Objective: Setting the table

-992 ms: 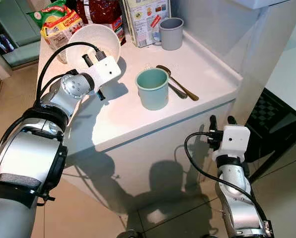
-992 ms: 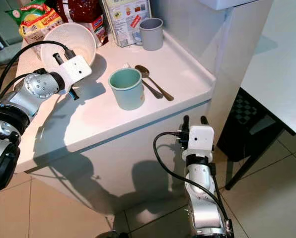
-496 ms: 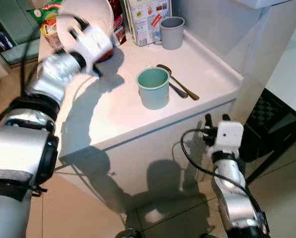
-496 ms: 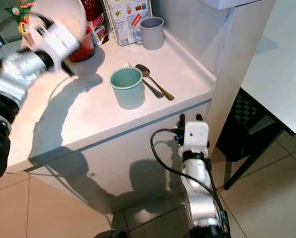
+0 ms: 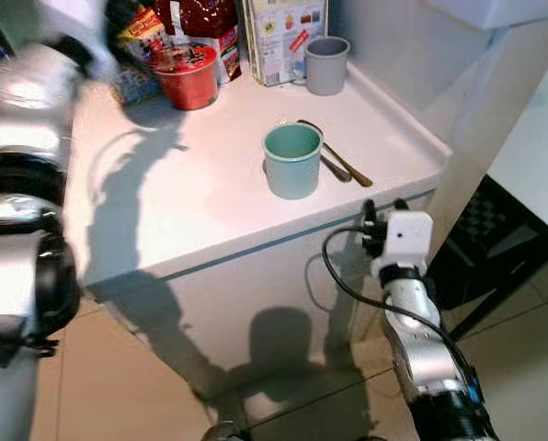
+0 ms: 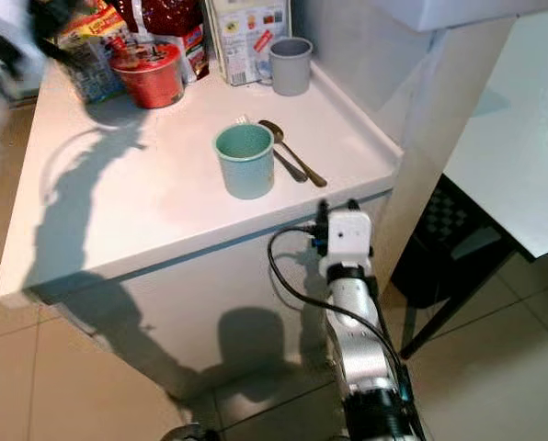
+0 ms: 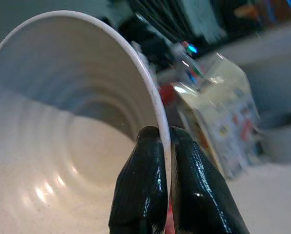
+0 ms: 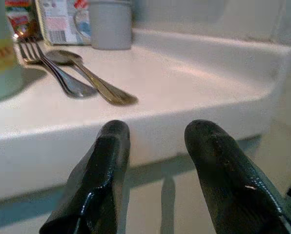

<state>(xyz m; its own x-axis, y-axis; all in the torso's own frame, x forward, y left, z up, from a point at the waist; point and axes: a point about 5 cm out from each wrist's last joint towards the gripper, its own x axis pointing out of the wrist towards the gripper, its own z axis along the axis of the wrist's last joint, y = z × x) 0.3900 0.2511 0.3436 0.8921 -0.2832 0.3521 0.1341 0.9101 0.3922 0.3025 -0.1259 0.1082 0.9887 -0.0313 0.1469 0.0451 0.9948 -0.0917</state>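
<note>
The left gripper (image 7: 157,141) pinches the rim of the white bowl (image 7: 62,146) to carry it, up off the bench (image 5: 182,193). The right gripper (image 8: 157,141) waits by the bench edge, jaws apart, holding nothing.

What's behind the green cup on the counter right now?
Behind the green cup lie a spoon and a fork, side by side; the cup hides part of the fork. Farther back stands a grey mug.

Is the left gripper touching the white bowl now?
Touching. In the left wrist view the left gripper pinches the white bowl rim between its two fingers.
</note>
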